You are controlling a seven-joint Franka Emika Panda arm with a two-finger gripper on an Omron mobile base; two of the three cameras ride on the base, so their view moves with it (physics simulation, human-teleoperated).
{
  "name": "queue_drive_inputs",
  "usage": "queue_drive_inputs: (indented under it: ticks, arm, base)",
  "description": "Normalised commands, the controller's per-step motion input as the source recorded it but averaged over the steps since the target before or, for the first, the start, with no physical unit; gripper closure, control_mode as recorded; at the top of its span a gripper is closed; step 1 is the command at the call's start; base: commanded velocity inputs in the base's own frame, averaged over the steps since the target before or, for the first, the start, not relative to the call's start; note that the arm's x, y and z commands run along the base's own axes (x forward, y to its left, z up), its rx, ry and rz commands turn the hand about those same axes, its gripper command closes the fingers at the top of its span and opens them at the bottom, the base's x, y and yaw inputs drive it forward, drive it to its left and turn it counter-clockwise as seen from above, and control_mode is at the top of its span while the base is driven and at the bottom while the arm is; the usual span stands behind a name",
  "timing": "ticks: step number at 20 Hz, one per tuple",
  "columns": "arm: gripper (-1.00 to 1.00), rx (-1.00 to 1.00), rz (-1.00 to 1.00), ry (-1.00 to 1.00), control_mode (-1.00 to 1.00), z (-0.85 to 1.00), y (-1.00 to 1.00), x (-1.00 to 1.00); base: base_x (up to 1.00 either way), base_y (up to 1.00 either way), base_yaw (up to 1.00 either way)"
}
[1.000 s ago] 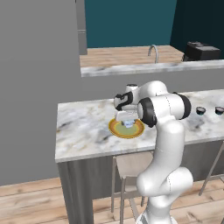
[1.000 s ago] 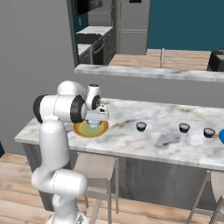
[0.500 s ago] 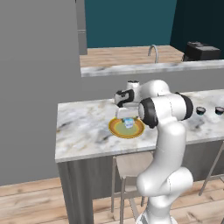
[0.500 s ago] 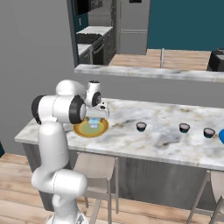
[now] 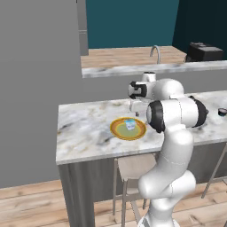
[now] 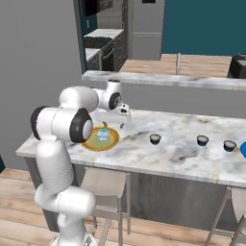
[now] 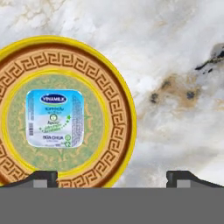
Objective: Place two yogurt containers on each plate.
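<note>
The pale blue-white yogurt container (image 7: 54,118) sits upright in the greenish centre of the orange-yellow rimmed plate (image 7: 124,101). My gripper (image 7: 113,178) hovers above the plate's edge, open, with nothing between its fingertips (image 7: 43,177). From the base, the gripper (image 5: 135,111) hangs just behind and above the plate (image 5: 114,129) with the cup (image 5: 129,124) on it. Three dark yogurt containers (image 6: 154,139) (image 6: 202,141) (image 6: 229,145) stand in a row on the counter to the right. A sliver of the blue plate (image 6: 243,150) shows at the far right edge.
The marble counter (image 6: 173,158) has a raised ledge with a faucet (image 5: 155,51) behind it. Stools (image 6: 103,185) stand under the counter's front edge. A grey wall (image 5: 35,88) rises to the left.
My gripper has lifted off the orange-yellow plate and drawn up and to the right, leaving the pale yogurt container on it.
</note>
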Motion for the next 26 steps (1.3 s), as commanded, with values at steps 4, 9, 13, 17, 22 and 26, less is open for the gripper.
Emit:
queue_drive_inputs:
  ticks: [4, 9, 13, 17, 22, 26]
  arm:
    - [-1.0, 0.0, -0.05, 0.0, -1.0, 0.03, -0.79, 0.05]
    - [-1.0, 0.0, -0.05, 0.0, -1.0, 0.0, -0.86, 0.07]
    - [-1.0, 0.0, -0.04, 0.0, -1.0, -0.01, -0.86, 0.11]
    - [-1.0, 0.0, -0.05, 0.0, -1.0, 0.0, -0.71, 0.12]
    - [-1.0, 0.03, -0.08, 0.0, -1.0, -0.17, -0.42, 0.04]
    - [-1.0, 0.0, -0.03, 0.0, -1.0, -0.25, -0.17, 0.08]
  base:
    - [0.0, 0.0, 0.0]
    - [0.0, 0.0, 0.0]
    - [0.0, 0.0, 0.0]
    - [0.0, 0.0, 0.0]
    - [0.0, 0.0, 0.0]
    - [0.0, 0.0, 0.0]
